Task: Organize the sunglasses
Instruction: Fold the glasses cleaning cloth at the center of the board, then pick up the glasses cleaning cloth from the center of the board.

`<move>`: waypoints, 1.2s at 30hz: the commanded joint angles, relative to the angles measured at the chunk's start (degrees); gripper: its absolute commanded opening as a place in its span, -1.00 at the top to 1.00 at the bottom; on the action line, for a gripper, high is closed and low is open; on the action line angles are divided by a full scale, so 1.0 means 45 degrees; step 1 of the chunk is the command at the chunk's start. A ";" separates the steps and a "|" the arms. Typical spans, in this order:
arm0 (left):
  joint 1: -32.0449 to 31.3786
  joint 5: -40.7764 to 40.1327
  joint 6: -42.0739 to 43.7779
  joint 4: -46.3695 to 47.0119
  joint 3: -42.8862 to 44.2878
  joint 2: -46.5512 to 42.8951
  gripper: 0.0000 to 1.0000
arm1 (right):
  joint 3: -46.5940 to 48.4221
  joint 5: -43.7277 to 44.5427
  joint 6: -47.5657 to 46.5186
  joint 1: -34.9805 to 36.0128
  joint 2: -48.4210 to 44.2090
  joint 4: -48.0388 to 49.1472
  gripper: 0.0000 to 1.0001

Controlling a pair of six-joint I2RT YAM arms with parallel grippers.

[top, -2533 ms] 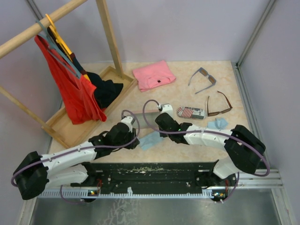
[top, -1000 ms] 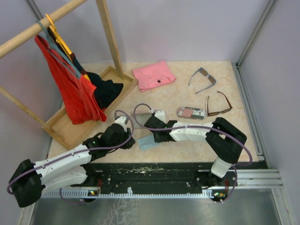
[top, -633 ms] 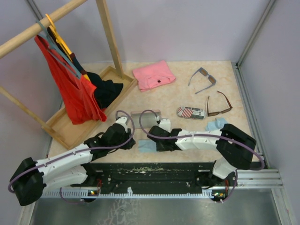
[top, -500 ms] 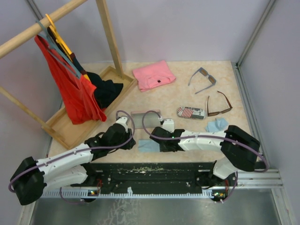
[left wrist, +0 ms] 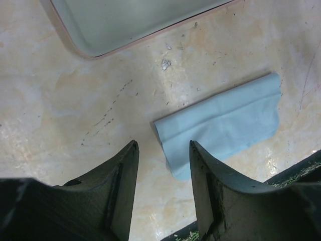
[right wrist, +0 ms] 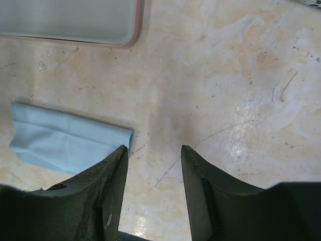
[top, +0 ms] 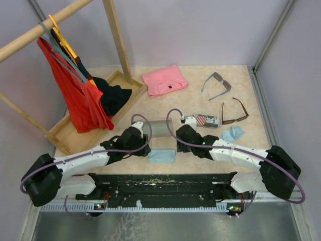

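The grey-blue sunglasses (top: 216, 83) lie at the far right of the table, and the thin brown sunglasses (top: 234, 112) sit just in front of them. Neither pair shows in the wrist views. A folded light blue cloth (top: 161, 155) lies flat near the front edge, between my two arms. My left gripper (top: 144, 142) is open just left of the cloth (left wrist: 220, 120). Its fingers (left wrist: 123, 181) hold nothing. To the right of the cloth (right wrist: 65, 138), my right gripper (top: 180, 134) stands open and empty over bare table.
An open pink-rimmed case (top: 158, 127) lies just beyond the cloth, and a flag-patterned case (top: 205, 120) lies to its right. A second blue cloth (top: 232, 134) sits near the brown pair. A pink folded garment (top: 164, 80), a wooden tray (top: 75, 135) and a clothes rack (top: 115, 35) are at the back left.
Both grippers have opened and let go of the blue cloth, which now lies folded near the front edge. The right gripper has drawn back to the right, and the left is still beside the cloth.
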 commanded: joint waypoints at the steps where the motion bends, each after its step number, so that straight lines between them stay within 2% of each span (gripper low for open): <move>1: 0.0049 0.0332 0.0444 0.0084 0.1132 0.0979 -0.01 | -0.0412 -0.0362 -0.0317 -0.0046 -0.0226 0.1017 0.06; 11: 0.0002 -0.0231 0.0179 -0.1470 0.2432 0.2922 0.07 | -0.1247 -0.0173 0.0104 -0.0076 -0.0729 0.1521 0.07; 25: -0.0799 -0.0492 -0.0323 -0.1655 0.2242 0.3603 0.06 | -0.1691 -0.0237 0.0159 -0.0136 -0.0928 0.1713 0.07; 36: -0.1113 -0.0604 -0.0464 -0.1756 0.2385 0.4192 0.23 | -0.1900 -0.0139 0.0161 -0.0167 -0.1148 0.1597 0.07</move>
